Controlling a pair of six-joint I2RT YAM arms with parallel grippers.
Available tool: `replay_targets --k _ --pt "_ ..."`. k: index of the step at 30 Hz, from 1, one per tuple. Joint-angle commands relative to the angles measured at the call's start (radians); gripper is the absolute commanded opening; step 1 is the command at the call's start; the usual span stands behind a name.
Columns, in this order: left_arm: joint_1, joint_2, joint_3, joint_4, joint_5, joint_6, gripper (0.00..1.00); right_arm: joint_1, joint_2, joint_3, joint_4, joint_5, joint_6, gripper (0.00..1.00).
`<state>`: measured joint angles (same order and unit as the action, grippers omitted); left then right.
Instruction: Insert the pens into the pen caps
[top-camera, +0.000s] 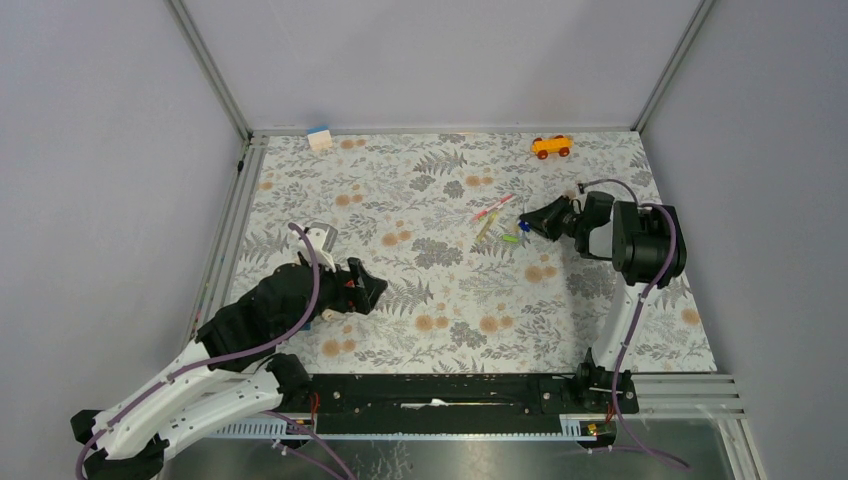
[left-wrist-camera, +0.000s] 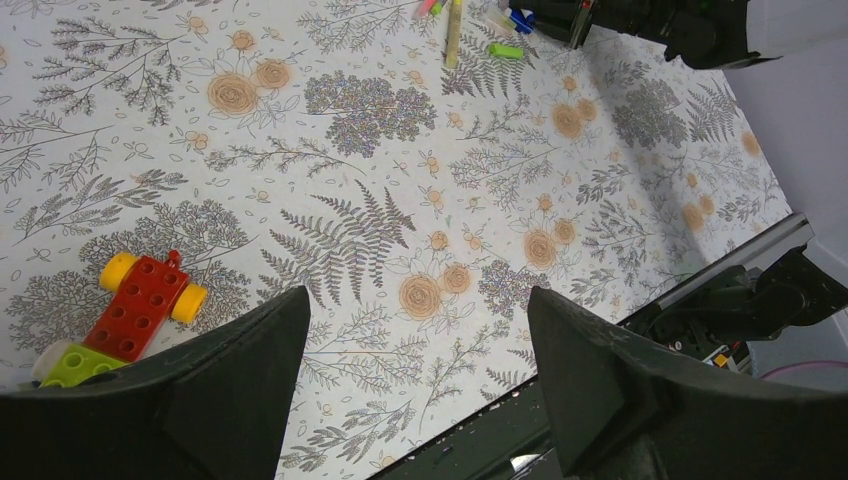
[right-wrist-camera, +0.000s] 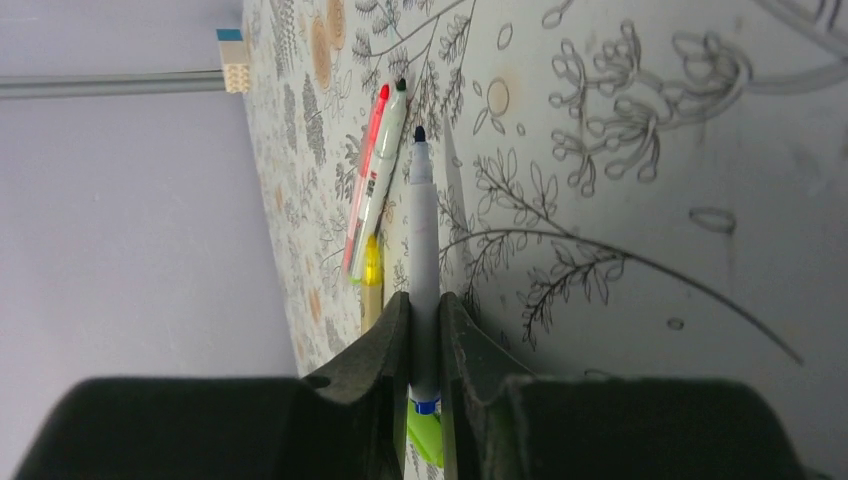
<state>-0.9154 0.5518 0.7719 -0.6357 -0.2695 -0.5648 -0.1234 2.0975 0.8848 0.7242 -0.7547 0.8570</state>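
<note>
A: Top camera's high behind the near edge, looking down on the whole tabletop (top-camera: 450, 300).
B: Left wrist looks down on it from well above, far from the pens (left-wrist-camera: 453, 30); right wrist's right on them. All three share them.

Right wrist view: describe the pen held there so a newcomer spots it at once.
On the floral table, look to the right side, where the right gripper reaches in. The white pen with a dark tip and a blue band is clamped in its grip. The pink-red pen lies loose alongside.
</note>
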Motion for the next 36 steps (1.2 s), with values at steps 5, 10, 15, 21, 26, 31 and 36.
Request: replay_targets --k 5,10,15,21,26,31,36 --pt "-0.002 -0.041 0.022 0.023 -0.002 0.025 0.85 0.068 0.0 -0.143 0.154 0.025 0.079 0.0" --pt "-0.002 -0.067 0.019 0.023 0.008 0.021 0.85 0.162 0.041 -0.187 0.236 0.045 0.109 0.0" --pt "-0.003 -0.097 0.013 0.024 0.011 0.01 0.85 0.235 0.05 -0.258 0.321 0.077 0.144 0.0" --pt "-0.003 -0.104 0.009 0.024 0.023 0.003 0.85 0.327 0.034 -0.373 0.455 0.118 0.219 0.0" --pt "-0.003 -0.094 0.007 0.024 0.026 0.002 0.85 0.413 0.063 -0.419 0.596 0.128 0.294 0.0" --pt "-0.002 -0.079 0.008 0.023 0.022 0.003 0.84 0.451 0.047 -0.435 0.616 0.133 0.323 0.0" --pt "-0.002 -0.075 0.007 0.022 0.01 0.001 0.84 0.475 -0.057 -0.468 0.554 0.152 0.301 0.0"
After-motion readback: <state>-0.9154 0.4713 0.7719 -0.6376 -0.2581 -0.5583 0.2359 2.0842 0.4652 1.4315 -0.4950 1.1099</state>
